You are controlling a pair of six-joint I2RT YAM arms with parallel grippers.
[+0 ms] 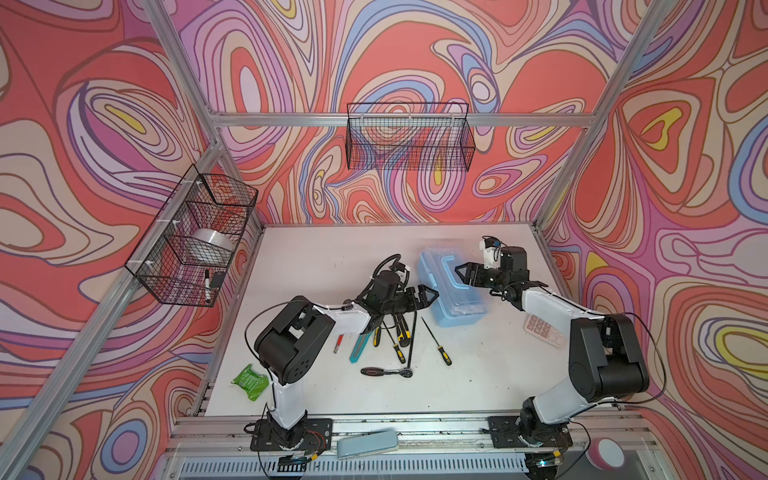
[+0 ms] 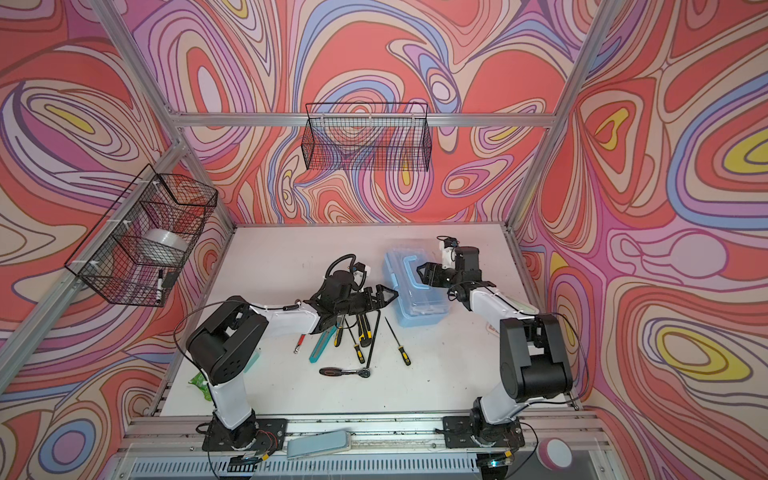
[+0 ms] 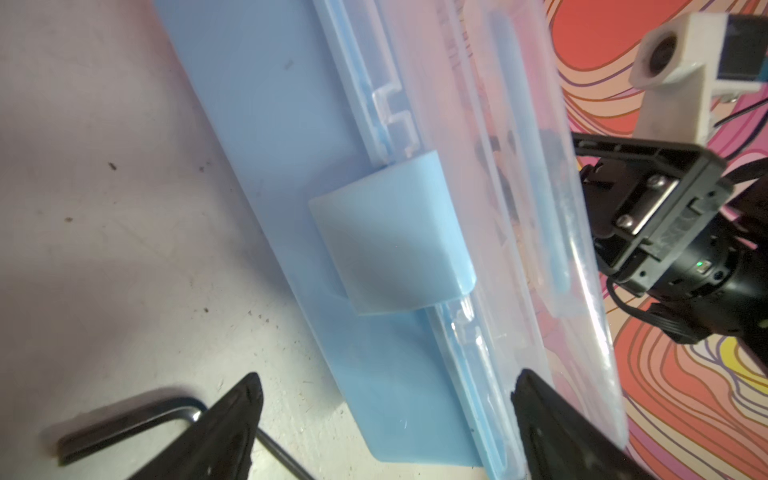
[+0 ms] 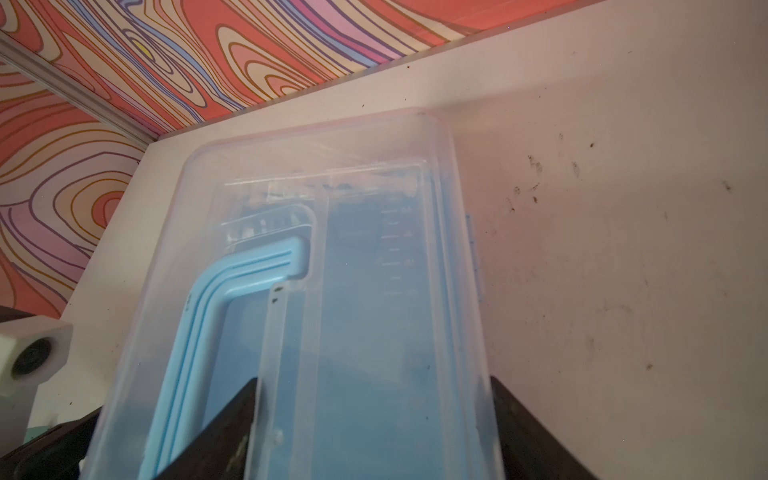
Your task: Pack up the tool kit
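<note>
Green crinkly plastic packet (image 1: 249,381) sits near-left on the white surface (image 1: 332,249), pink calculator (image 1: 541,330) on the right. Black wire basket (image 1: 183,266) on the left wall holds a clear tape roll (image 1: 212,246) and a marker (image 1: 206,286).

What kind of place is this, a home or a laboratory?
Most likely a robot laboratory cell: two robot arms stand bolted to a rail at a white table, an aluminium frame carries printed swirl walls, and wire baskets hang from it.

Tools (image 1: 398,351) lie on the table (image 1: 316,257), front-left of the case (image 1: 457,309).
</note>
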